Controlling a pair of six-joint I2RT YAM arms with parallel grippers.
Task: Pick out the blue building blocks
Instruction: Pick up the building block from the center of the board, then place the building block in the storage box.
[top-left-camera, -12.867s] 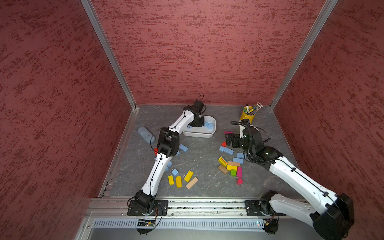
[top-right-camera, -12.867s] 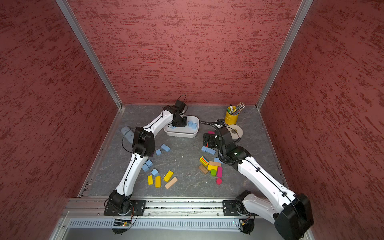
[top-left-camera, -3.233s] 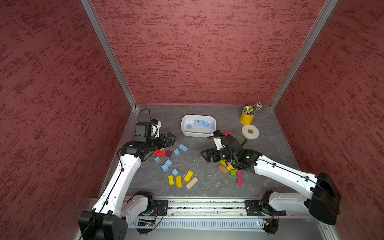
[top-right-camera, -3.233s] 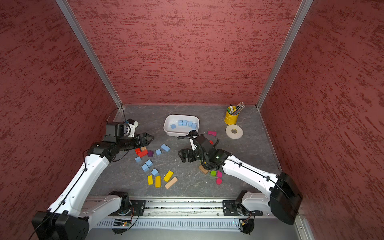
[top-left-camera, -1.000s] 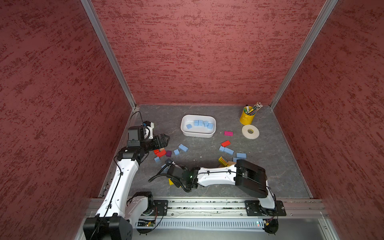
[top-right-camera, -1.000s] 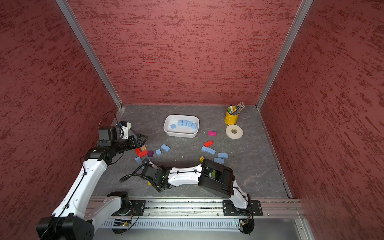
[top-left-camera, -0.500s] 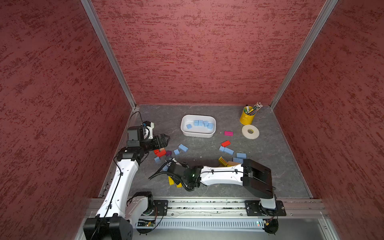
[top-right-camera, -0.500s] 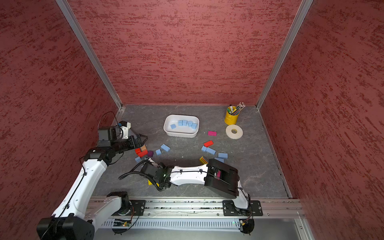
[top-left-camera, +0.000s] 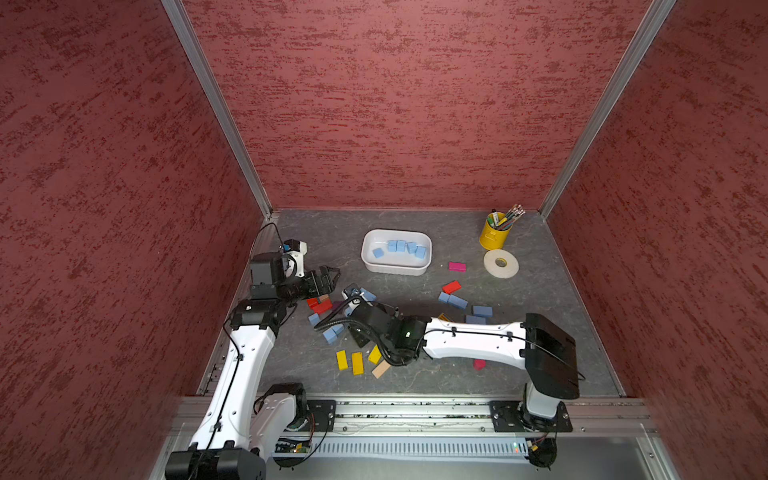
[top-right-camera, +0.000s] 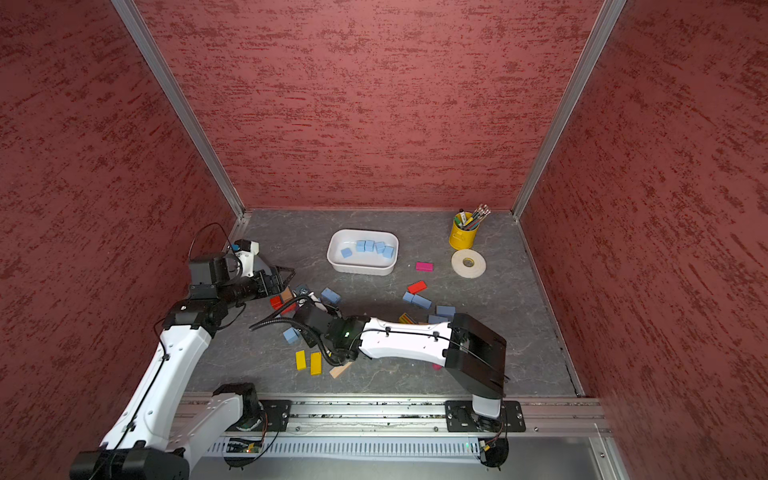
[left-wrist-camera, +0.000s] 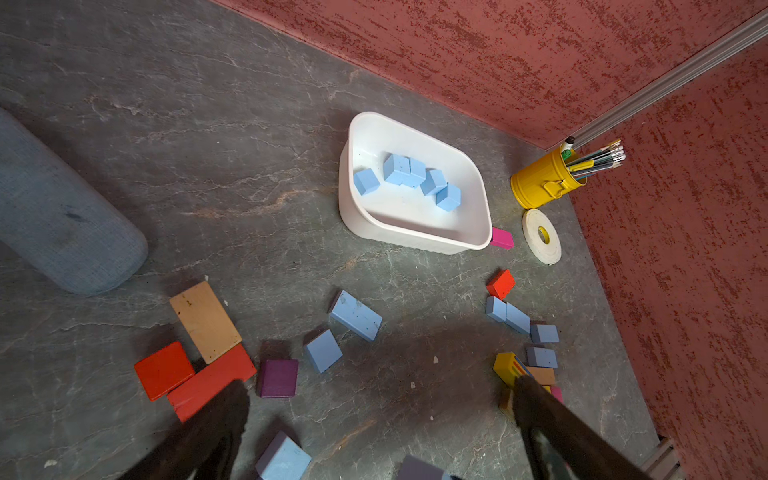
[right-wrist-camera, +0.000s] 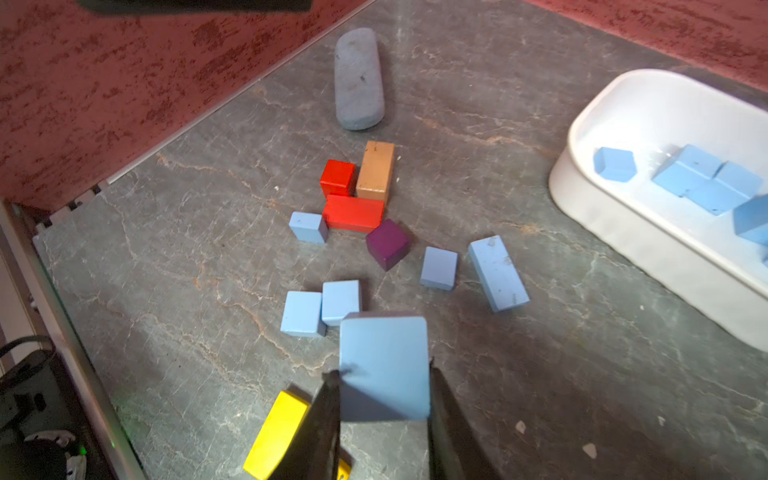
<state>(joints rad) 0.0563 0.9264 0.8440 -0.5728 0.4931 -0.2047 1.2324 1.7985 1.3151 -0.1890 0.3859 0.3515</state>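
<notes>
Right tool (right-wrist-camera: 382, 380) has swung across, clamped on a blue block (right-wrist-camera: 384, 353) (left tool (top-left-camera: 329, 277) gapes), blue cubes (right-wrist-camera: 340, 301) seemingly just ahead.

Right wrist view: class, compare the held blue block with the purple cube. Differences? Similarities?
The held blue block is light blue, the purple cube dark purple. The block sits clamped between the right gripper's fingers; the cube lies free on the table. Both are square-edged blocks.
</notes>
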